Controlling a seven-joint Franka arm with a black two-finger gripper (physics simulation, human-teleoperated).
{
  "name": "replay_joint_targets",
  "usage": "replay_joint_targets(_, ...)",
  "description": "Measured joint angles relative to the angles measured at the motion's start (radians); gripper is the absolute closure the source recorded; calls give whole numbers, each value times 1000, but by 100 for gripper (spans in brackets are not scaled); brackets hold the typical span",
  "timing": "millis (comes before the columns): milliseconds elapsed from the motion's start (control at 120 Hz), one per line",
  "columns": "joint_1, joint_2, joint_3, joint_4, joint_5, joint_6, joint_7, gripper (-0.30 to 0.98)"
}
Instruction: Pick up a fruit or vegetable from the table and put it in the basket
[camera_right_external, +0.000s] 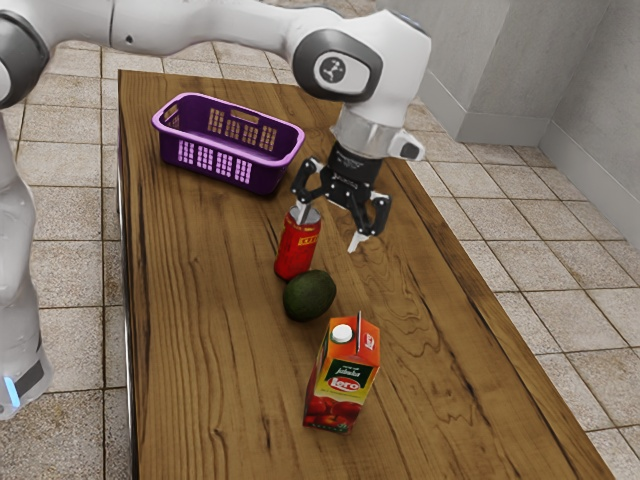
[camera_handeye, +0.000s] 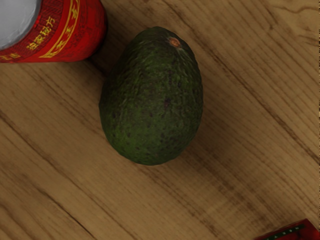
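I have the end effector (camera_right_external: 330, 228) open, its fingers (camera_right_external: 357, 242) spread wide with nothing gripped; the avocado (camera_right_external: 309, 296) lies on the bench (camera_right_external: 220, 335) between the red can (camera_right_external: 296, 246) and the juice carton (camera_right_external: 345, 378), outside the basket (camera_right_external: 268, 180). I judge the step in hand to be lining up over the fruit; I'd centre on its fat middle and turn so the fingers close across its narrower width, clear of the stem end (camera_handeye: 174, 42); the can stands close beside it, so I'd settle the sideways move while high, then drop straight down; a finger lowered carelessly could tip the can. I'd close gently and evenly, since the rounded skin may roll or squirt away from an off-centre pinch; then lift well above the basket's rim before travelling.

One finger overlaps the can's top in the exterior view, and I can't tell whether they touch; the avocado's underside is hidden, as is much of the basket's floor; the wrist view cuts off both can and carton.
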Motion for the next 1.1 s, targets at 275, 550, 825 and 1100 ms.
replay_joint_targets(275,18,5,24,-13,-72,47,-129,0)
replay_joint_targets(550,72,-22,37,-98,-90,120,-250,0)
replay_joint_targets(825,44,-60,33,-247,-105,247,-330,0)
replay_joint_targets(1100,50,-80,33,-298,-115,310,-369,0)
